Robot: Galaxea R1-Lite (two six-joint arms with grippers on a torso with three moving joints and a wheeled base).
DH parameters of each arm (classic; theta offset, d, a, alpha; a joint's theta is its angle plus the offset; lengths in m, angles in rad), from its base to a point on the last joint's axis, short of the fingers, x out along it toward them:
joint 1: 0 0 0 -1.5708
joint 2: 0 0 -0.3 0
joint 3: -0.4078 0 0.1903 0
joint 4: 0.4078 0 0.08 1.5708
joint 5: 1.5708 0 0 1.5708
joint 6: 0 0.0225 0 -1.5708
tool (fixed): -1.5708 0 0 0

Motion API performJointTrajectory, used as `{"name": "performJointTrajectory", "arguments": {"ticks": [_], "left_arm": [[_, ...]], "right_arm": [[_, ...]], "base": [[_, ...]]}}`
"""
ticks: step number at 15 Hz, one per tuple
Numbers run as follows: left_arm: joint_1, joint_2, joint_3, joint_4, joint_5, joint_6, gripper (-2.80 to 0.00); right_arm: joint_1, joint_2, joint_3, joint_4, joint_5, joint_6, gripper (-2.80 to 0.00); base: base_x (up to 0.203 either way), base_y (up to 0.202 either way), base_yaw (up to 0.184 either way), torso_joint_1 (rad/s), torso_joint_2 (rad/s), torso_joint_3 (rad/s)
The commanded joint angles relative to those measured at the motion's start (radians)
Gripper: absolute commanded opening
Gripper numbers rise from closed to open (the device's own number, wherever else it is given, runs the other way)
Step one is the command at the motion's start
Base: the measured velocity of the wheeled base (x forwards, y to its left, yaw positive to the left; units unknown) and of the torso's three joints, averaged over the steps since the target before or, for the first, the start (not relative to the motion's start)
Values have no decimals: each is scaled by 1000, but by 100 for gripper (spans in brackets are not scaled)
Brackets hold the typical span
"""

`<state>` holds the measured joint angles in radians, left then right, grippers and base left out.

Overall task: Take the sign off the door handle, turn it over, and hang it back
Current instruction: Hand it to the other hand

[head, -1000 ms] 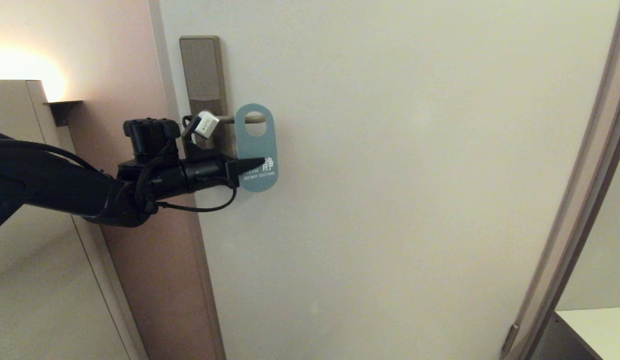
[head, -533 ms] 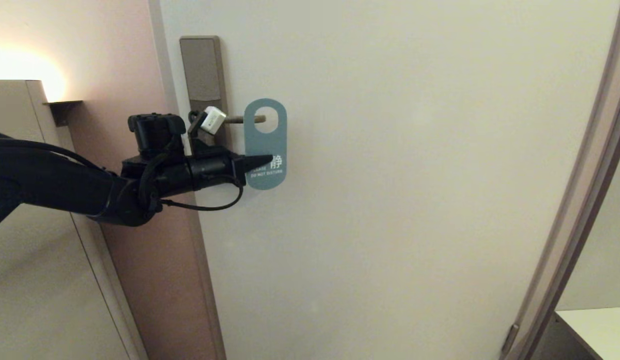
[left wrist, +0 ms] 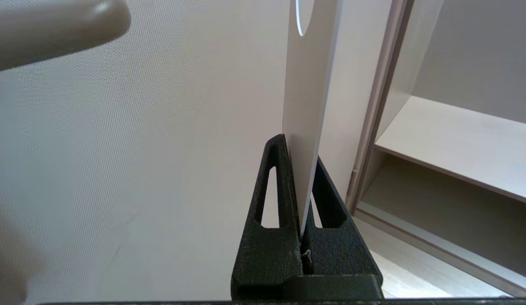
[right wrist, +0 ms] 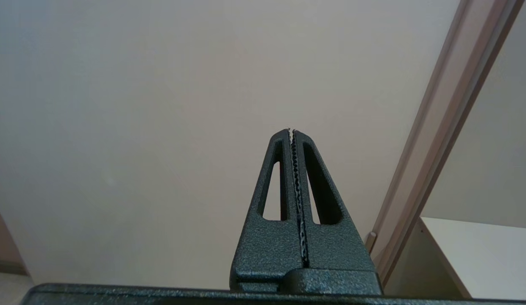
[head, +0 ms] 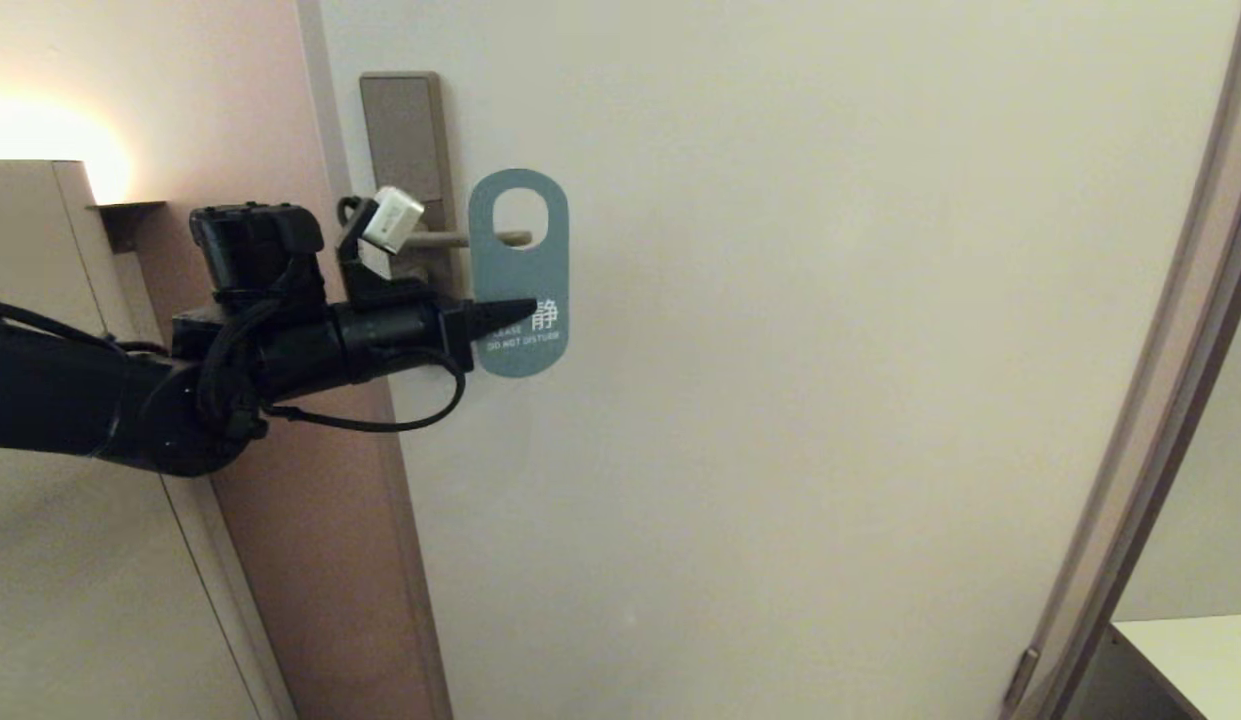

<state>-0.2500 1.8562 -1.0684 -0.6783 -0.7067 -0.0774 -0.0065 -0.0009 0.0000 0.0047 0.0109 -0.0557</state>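
Note:
The sign (head: 518, 275) shows its blue face with white lettering in the head view, held upright in front of the door. My left gripper (head: 530, 308) reaches in from the left and is shut on the sign's lower half. The door handle (head: 435, 239) is a slim lever on a bronze-grey lock plate (head: 400, 130); its tip shows through the bottom of the sign's hole. From the left wrist, the sign (left wrist: 309, 84) stands edge-on, white face towards the door, pinched in the left gripper (left wrist: 300, 148), and the handle's end (left wrist: 55, 29) lies apart from it. My right gripper (right wrist: 291, 130) is shut and empty.
The pale door (head: 830, 350) fills the head view, with its frame (head: 1130, 450) slanting down the right side. A cabinet (head: 40, 300) and a pink wall (head: 230, 100) stand to the left. Open shelves (left wrist: 457, 144) lie beyond the door frame.
The left gripper lifted the sign, so the hole's top rim now stands well above the lever. It swung slightly right, then back left as the arm drew back.

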Motion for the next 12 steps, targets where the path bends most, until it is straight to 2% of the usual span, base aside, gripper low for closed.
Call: {"name": "performJointTrajectory", "arguments": {"ticks": [1, 6, 12], "left_arm": [[2, -74, 37, -4, 7, -1, -280], [5, -166, 86, -3, 59, -5, -280], [-6, -167, 98, -3, 16, -19, -280]], "right_arm": [[0, 1, 0, 0, 0, -1, -280], [-1, 1, 0, 0, 0, -1, -280], [0, 1, 0, 0, 0, -1, -280]], "base": [[0, 0, 0, 0, 0, 0], [0, 0, 0, 0, 0, 0], [0, 0, 0, 0, 0, 0]]}}
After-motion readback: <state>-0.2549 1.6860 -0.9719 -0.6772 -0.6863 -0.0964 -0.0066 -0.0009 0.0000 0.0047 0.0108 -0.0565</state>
